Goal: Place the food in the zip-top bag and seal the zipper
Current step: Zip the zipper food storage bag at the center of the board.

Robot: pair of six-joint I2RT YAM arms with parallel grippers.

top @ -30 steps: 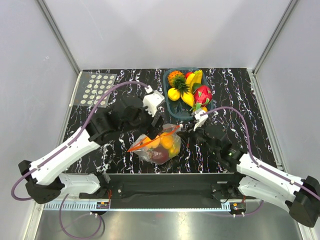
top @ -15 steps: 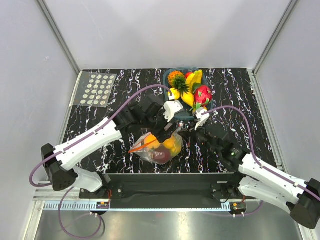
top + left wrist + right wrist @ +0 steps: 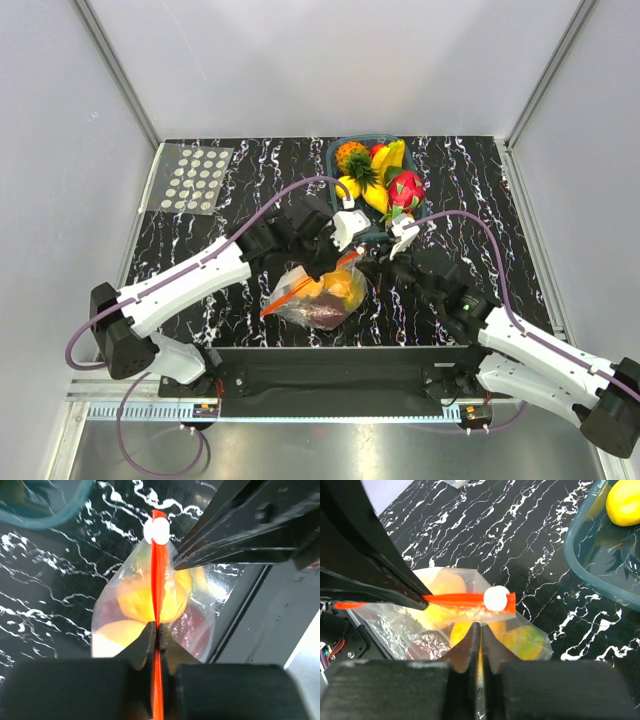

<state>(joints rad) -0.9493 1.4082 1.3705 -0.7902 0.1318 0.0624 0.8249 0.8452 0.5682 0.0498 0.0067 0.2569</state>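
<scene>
**A:** Status, quick?

**B:** Left pincer (image 3: 156, 628) is clenched on the zipper (image 3: 156, 580), partway along the strip. Right pincer (image 3: 476, 626) is pressed shut too, prob on the zip-top bag (image 3: 297, 308) film just under the strip, beside the white round tab (image 3: 496, 598). Bag lies near the front edge btwn my arms, w/ the food (image 3: 150, 602) inside.

**A:** What could go wrong?

**B:** If I drag w/ too weak a pinch, the strip could slip out & leave the mouth part open. If I pull too hard vs the right hold, the thin film could tear or the bag could tip. Both pincers sit v. close, so they could clash.

**A:** What can't you see?

**B:** Whether the track is actually mated, as no view shows it. My own fingers cover the strip's near end. The dark red fruit (image 3: 320, 313) is blurred thru the plastic. Farther out, the tray (image 3: 333, 170) holds more fruit (image 3: 375, 180), and I can't tell if those go in.
</scene>
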